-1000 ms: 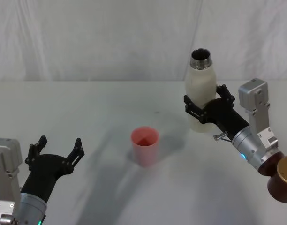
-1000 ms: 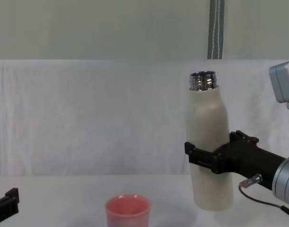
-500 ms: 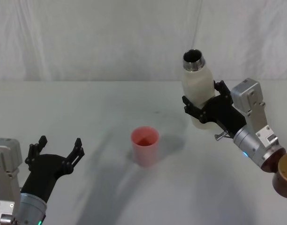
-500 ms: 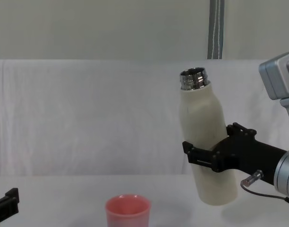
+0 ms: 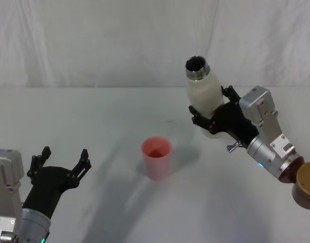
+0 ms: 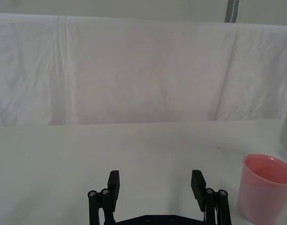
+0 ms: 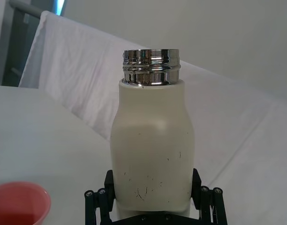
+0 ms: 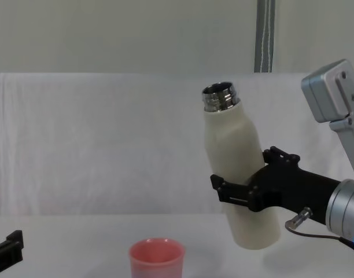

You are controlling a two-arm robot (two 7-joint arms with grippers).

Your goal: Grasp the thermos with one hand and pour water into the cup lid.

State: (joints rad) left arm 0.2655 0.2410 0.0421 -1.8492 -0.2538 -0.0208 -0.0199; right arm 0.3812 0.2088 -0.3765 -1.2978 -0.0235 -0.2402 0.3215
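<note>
One claw is doing the work: the right claw (image 5: 211, 117) is clamped around the lower body of the bottle (image 5: 202, 94), and the bottle hangs clear of the table (image 5: 94, 126), leaning so that its open steel neck points up and over toward the pink cup (image 5: 156, 157). The chest view shows the same lean, with the bottle's (image 8: 235, 179) base off the tabletop and the right claw (image 8: 246, 194) wrapped round it from the right.

By my reading, the grasp and lift are done and the step in hand is the carry-and-tilt before pouring. No water is seen leaving the neck, and the mouth is not yet above the cup (image 8: 155, 258); the cup stands on the table below and to the left of the claw, a fair way from the bottle's mouth. The next move calls for bringing the neck over the cup's rim and then tipping much further, slowly, since the cup is small and short and a fast pour could overshoot or knock it.

From the wrist, the bottle (image 7: 152, 140) sits squarely between the two black fingers (image 7: 99, 199), which press on either side.

At the near left of the table the left claw (image 5: 61, 163) sits idle, spread wide and holding nothing, well apart from the cup.
</note>
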